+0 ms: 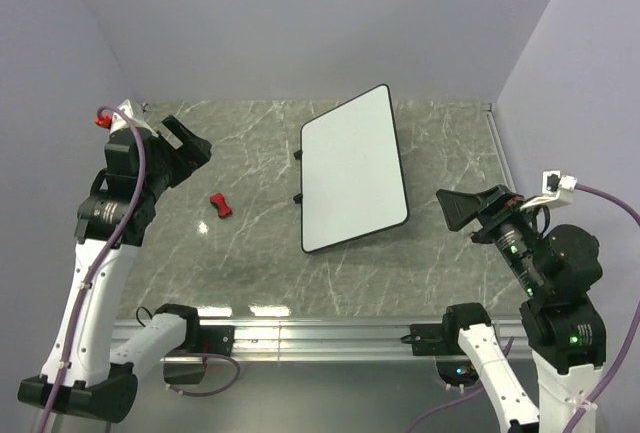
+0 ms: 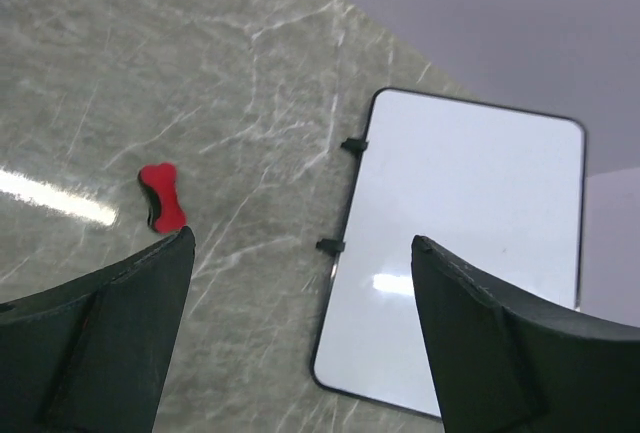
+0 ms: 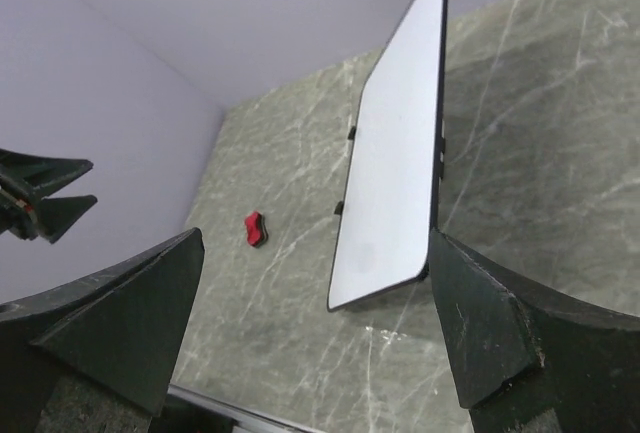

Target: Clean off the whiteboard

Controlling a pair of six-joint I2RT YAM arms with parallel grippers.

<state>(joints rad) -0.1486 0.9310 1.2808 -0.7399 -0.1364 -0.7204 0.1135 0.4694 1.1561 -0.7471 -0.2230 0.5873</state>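
Whiteboard [image 1: 352, 168] lies unmarked, red eraser [image 1: 221, 207] loose nearby, left gripper [image 1: 188, 143] and right gripper [image 1: 458, 209] spread empty; unanchored, it may skid if clipped.

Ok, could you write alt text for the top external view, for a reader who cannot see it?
A whiteboard with a blank white face rests on a grey marbled table, a small red eraser on the table to its left. The left end effector and the right end effector hang open at either side, each holding nothing.
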